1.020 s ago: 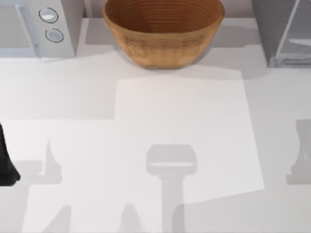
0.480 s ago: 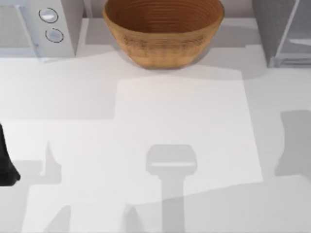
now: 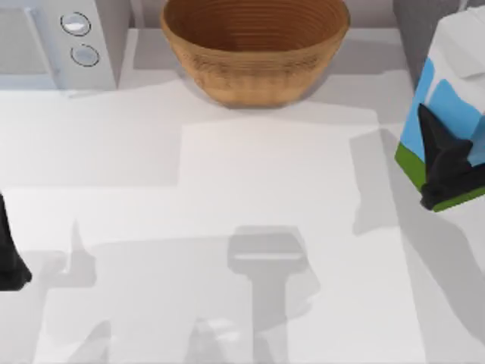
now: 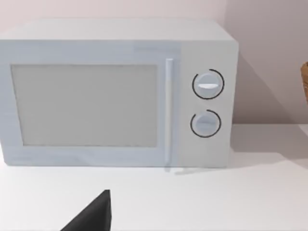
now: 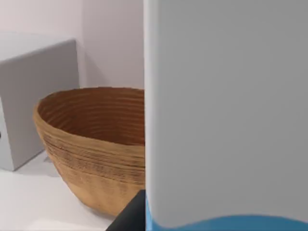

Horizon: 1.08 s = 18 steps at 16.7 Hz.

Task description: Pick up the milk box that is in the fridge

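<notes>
My right pincer (image 3: 447, 178), clamped on the milk box (image 3: 447, 98), has just carried it into sight above the worktop's (image 3: 227, 197) right edge, clear of the fridge (image 3: 413, 38), so the pickup looks done.

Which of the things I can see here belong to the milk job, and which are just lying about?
Part of the job:
- milk box, held up at the table's right edge
- right gripper, clamped on the carton
- fridge, back right corner

Just lying about:
- wicker bowl, back centre
- microwave, back left
- left gripper, parked at the left edge
</notes>
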Each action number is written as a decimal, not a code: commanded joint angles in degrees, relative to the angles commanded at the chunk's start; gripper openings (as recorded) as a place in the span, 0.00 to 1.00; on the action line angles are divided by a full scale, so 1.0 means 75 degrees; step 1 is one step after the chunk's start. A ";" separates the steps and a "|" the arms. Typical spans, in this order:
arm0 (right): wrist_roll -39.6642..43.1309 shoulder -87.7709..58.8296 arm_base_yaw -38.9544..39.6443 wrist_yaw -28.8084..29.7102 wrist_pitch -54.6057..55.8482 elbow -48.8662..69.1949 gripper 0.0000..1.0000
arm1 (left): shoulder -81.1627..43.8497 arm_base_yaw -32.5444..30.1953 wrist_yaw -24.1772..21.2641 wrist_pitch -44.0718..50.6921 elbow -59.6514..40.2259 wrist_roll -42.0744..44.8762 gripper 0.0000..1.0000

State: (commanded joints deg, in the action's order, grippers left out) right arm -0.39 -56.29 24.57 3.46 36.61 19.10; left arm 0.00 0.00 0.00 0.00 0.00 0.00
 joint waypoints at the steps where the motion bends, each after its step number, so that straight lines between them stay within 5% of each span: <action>1: -0.0017 -0.0771 0.0326 0.0045 0.0467 0.0238 0.00 | 0.0000 0.0000 0.0000 0.0000 0.0000 0.0000 1.00; 10: -0.0092 -0.6156 0.2746 0.0371 0.4011 0.2085 0.00 | 0.0000 0.0000 0.0000 0.0000 0.0000 0.0000 1.00; 18: -0.0067 -0.7357 0.3305 0.0447 0.4862 0.2545 0.00 | 0.0000 0.0000 0.0000 0.0000 0.0000 0.0000 1.00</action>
State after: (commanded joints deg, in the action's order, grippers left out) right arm -0.89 -111.47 49.35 6.81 73.07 38.19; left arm 0.00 0.00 0.00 0.00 0.00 0.00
